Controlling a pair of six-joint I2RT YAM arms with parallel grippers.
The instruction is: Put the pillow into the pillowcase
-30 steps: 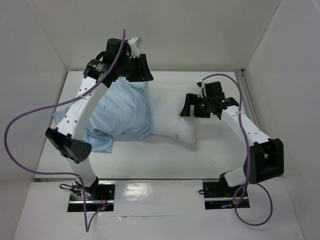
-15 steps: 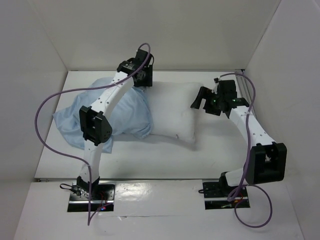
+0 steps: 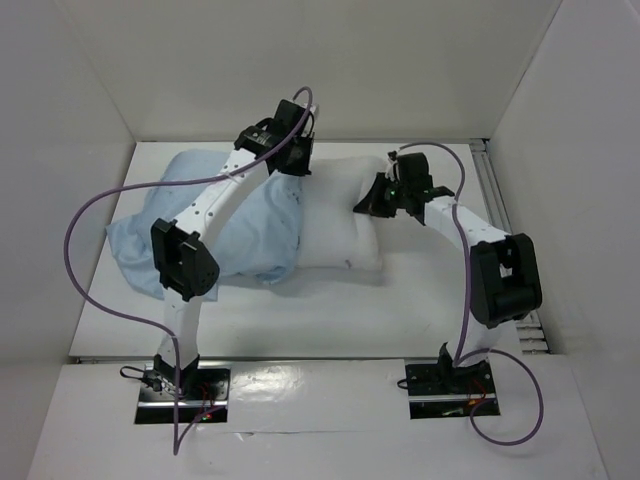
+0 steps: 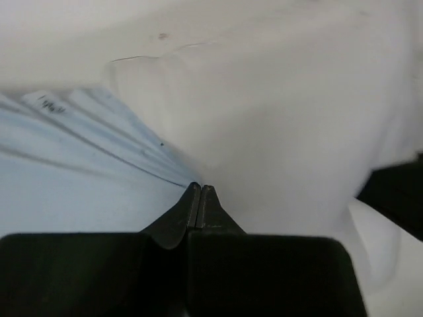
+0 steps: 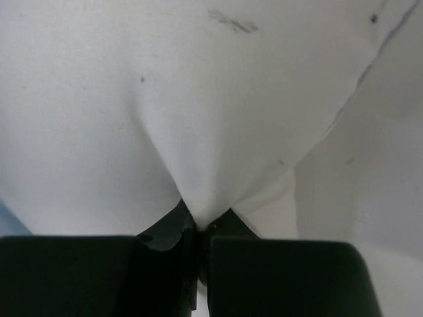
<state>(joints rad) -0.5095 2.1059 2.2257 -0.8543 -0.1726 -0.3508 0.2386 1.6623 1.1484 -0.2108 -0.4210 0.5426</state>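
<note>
L gripper [image 4: 200,190] pinched shut on limp pillowcase [image 3: 240,225] rim; R gripper [image 5: 198,223] clamped on soft, puffy pillow [image 3: 335,230], near middle of right edge. Light, squashy, prob. slips.

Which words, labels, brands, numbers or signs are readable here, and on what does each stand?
No text is readable.
Small dark print on the pillowcase: too blurred to read.
Faint grey smudge on the pillow: too blurred to read, perhaps no text.
</note>
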